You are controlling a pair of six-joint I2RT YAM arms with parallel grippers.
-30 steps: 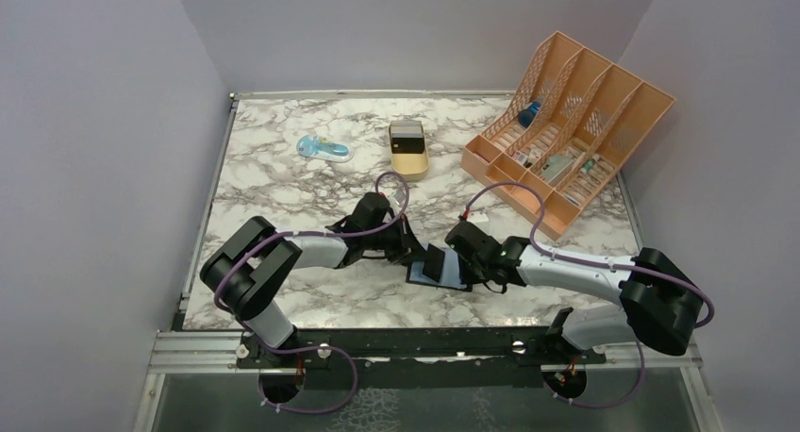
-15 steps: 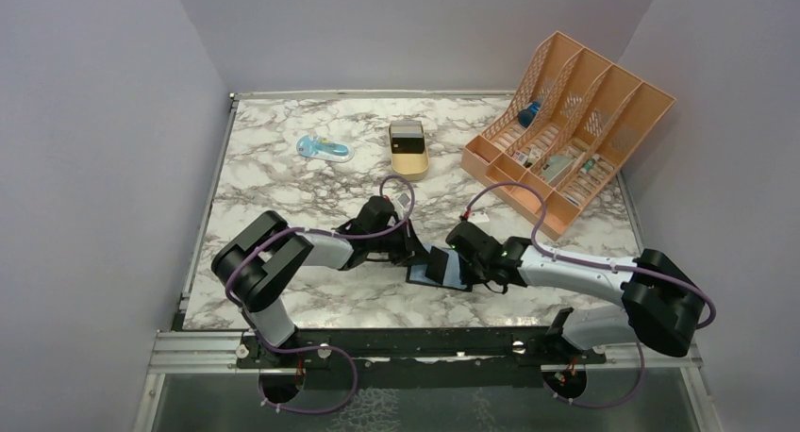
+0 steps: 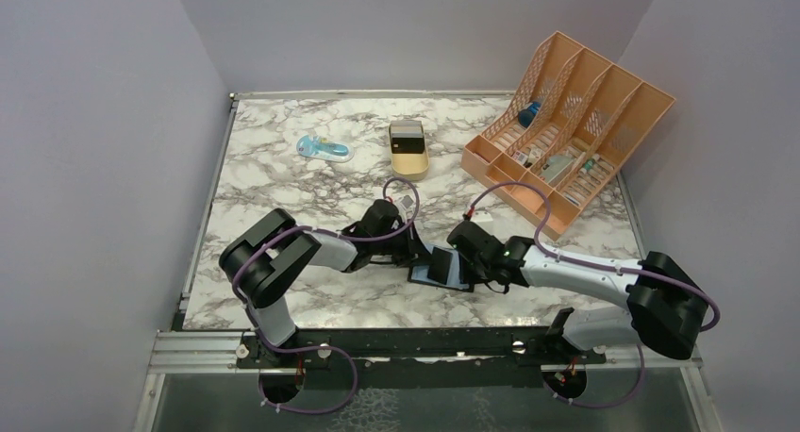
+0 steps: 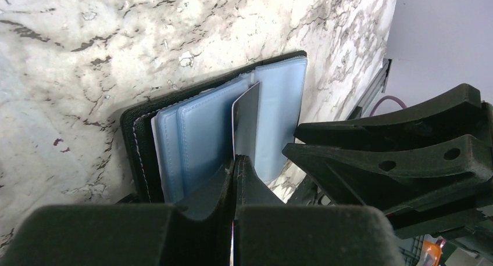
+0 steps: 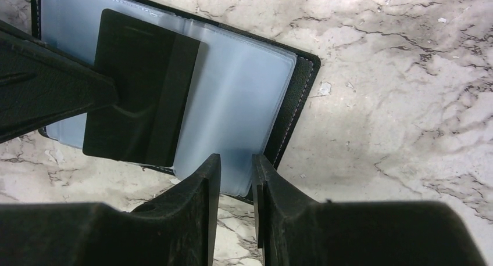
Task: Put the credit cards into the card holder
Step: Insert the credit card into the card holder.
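— What sits nearest the arm bases?
— The card holder (image 5: 299,86) lies open on the counter (image 3: 283,187), with its pale blue sleeves (image 4: 203,132) facing up. The left pincer (image 4: 234,161) is pressed together on one credit card (image 4: 247,121), which reaches over those sleeves.
— And the right pincer (image 5: 235,158)?
— It is slightly spread, tips at the sleeve edge (touching or not, I cannot tell).
— Farther back?
— A gold tin (image 3: 408,149), then an orange rack (image 3: 566,121) far right.
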